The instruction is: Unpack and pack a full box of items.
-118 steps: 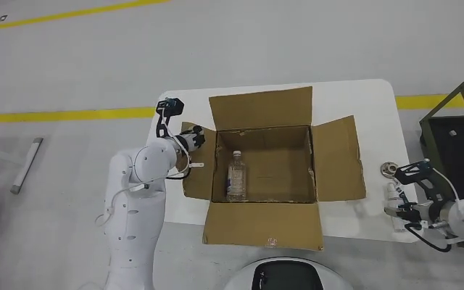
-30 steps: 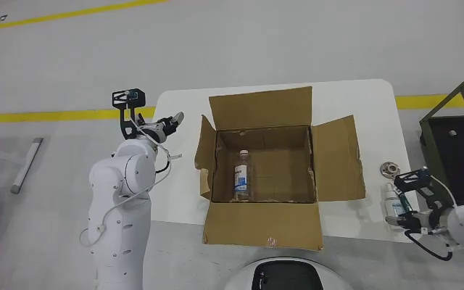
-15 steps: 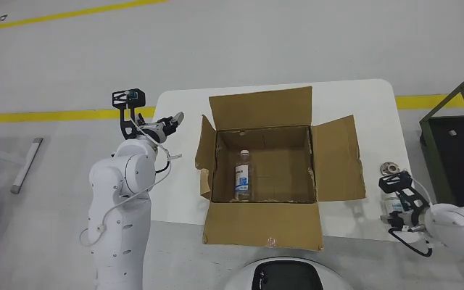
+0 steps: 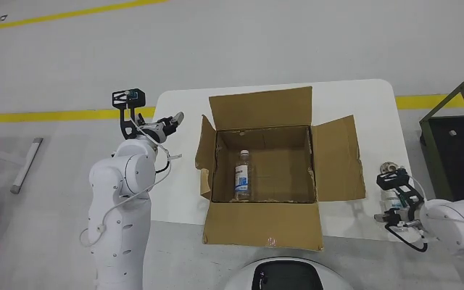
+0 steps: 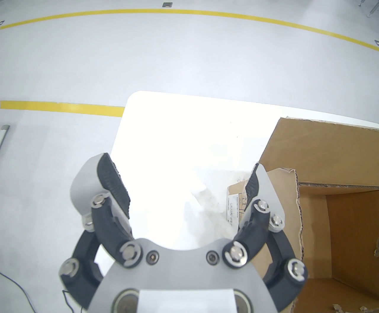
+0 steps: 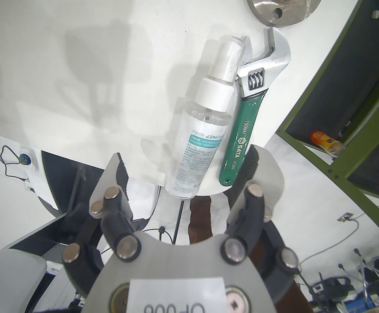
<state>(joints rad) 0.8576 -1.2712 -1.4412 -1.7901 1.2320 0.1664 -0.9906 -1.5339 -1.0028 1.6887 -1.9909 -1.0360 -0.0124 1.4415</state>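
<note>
— Now, biggest first: white table [image 4: 181,109] bearing an open cardboard box [image 4: 262,109], flaps splayed, with one water bottle [image 4: 241,176] lying flat inside.
— A packing step, then?
— Probably, judging by that. At the table's right edge, a spray bottle [image 6: 201,133] lying against a green-handled wrench [image 6: 245,127], with a metal flange [image 6: 281,12] just beyond.
— Pincers?
— Right gripper [image 6: 185,161] spread wide and empty, hanging by the spray bottle's base. Left gripper [image 5: 180,170] likewise agape, holding nothing, over the table's left part beside the box.
— Next?
— Likely closing on the spray bottle alone, sparing the wrench, then carrying it boxward.
</note>
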